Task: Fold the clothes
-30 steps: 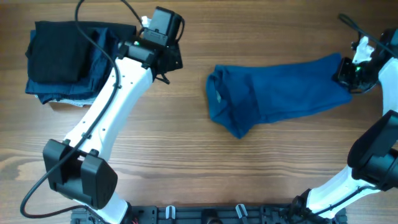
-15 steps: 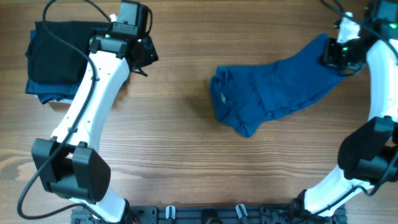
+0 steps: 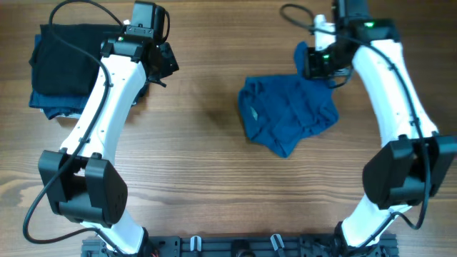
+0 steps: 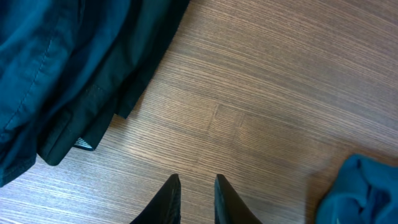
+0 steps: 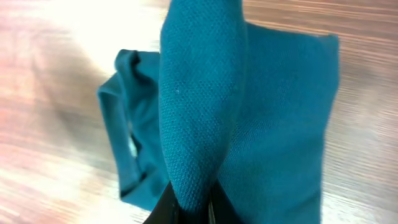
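Item one, blue shirt (image 3: 289,114): you find it bunched right of the table's (image 3: 214,178) centre, with one end lifted toward the far edge.
Item two, right gripper (image 5: 191,205): your wrist view shows it pinching a fold of the blue shirt, while the overhead view hides the fingers.
Item three, left gripper (image 4: 196,183): jaws a narrow gap apart and empty, above bare wood near the dark folded pile (image 3: 64,68) at the far left corner.

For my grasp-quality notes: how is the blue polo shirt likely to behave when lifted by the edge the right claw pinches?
Probably floppy: the blue polo shirt drapes in a limp fold from the right claw and bunches on the table. Likely light, since a narrow pinch holds it up. Its knit texture should resist slipping.
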Available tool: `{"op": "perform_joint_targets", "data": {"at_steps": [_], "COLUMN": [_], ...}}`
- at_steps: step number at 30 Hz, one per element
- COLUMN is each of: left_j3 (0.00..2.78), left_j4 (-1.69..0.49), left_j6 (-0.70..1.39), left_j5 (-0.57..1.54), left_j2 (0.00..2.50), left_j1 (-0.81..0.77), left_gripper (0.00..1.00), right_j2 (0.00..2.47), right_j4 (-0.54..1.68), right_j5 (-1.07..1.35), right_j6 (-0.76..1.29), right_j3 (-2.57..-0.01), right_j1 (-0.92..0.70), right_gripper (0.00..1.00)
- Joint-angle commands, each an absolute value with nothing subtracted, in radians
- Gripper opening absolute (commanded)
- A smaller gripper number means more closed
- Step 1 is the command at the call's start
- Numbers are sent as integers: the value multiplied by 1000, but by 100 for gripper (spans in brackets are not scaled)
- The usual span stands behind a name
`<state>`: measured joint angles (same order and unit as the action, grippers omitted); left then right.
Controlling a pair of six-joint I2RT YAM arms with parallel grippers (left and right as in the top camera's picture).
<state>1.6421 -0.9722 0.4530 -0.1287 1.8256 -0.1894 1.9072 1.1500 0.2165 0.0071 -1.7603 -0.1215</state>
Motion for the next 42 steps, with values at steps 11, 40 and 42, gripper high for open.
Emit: {"op": "perform_joint_targets", "data": {"at_steps": [11,40,42], "left_j3": [1636,1636,1636], "left_j4": [-970,-928,-929], "left_j6": [448,451,448], "left_j5": [-120,-47,3], "left_j2": [1835,1917,1942], "left_j1": [-184,-118,-118], "left_gripper": [20,7,7], "right_j2": [2011,2012,2012], "right_j4": [1100,955,941], "right_j5": [207,411,393], "right_j6": [59,-4,8], "right_j3": [-1669,-1396,-1396], "right_j1": [-355,-474,-474], "right_gripper": [4,4,4]}}
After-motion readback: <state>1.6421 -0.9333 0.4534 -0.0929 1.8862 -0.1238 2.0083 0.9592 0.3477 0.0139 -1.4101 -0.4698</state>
